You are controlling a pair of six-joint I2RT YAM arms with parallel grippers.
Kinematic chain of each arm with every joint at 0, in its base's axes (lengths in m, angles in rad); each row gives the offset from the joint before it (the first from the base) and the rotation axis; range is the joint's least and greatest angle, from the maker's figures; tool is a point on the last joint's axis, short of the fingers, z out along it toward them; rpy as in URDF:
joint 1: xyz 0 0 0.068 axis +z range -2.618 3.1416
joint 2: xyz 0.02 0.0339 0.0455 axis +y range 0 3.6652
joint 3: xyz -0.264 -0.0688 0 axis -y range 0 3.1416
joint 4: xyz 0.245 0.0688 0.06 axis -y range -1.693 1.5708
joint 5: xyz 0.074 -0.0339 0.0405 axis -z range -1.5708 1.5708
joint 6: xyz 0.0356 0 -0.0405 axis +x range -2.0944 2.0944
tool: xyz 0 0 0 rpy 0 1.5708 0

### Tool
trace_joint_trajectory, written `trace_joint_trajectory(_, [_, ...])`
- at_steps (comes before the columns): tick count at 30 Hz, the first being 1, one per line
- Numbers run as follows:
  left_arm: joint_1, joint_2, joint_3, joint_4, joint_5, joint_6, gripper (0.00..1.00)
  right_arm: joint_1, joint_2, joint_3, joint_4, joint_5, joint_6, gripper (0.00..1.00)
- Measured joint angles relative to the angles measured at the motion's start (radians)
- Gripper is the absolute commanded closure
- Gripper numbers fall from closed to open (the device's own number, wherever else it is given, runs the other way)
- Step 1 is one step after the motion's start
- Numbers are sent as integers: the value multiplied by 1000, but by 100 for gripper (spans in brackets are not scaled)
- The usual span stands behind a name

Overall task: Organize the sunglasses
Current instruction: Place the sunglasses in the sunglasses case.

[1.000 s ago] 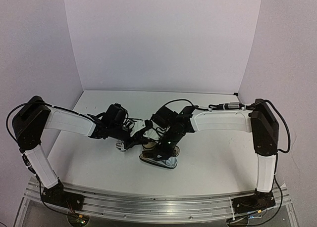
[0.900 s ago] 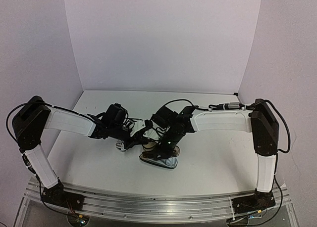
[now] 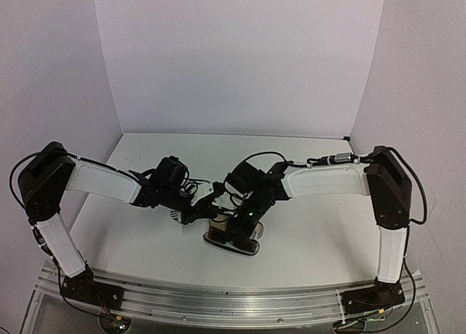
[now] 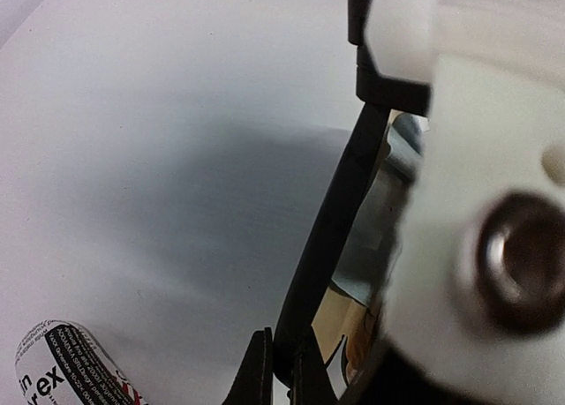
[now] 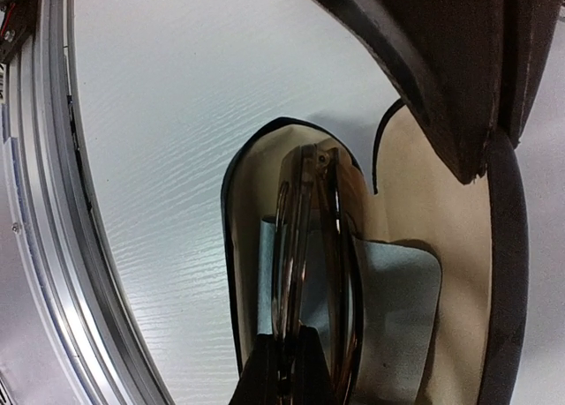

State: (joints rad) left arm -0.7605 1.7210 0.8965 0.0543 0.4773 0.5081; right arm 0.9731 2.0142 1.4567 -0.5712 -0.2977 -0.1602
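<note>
One change: right end effector (image 5: 284,370) now clamps the brown sunglasses (image 5: 305,246).

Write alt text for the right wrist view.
Brown sunglasses lie inside an open black case with beige lining, on a light-blue cloth; the right pincer is shut on their frame. The case sits on a white table.
</note>
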Motion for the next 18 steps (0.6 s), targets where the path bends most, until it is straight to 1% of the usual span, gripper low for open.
trace_joint_trajectory(1, [0, -1, -2, 2, 1, 0, 100, 0, 0, 0, 1, -2, 0, 84])
trace_joint_trajectory(5, [0, -7, -9, 9, -1, 1, 100, 0, 0, 0, 4, 0, -5, 74])
trace_joint_trajectory(10, [0, -22, -24, 18, -7, 11, 100, 3, 0, 3, 3, 7, -13, 66])
trace_joint_trajectory(14, [2, -33, -28, 19, -11, 18, 100, 5, 0, 9, 2, 18, -13, 55])
trace_joint_trajectory(18, [2, -42, -39, 31, -14, 29, 100, 3, -1, 20, -2, 52, 2, 50])
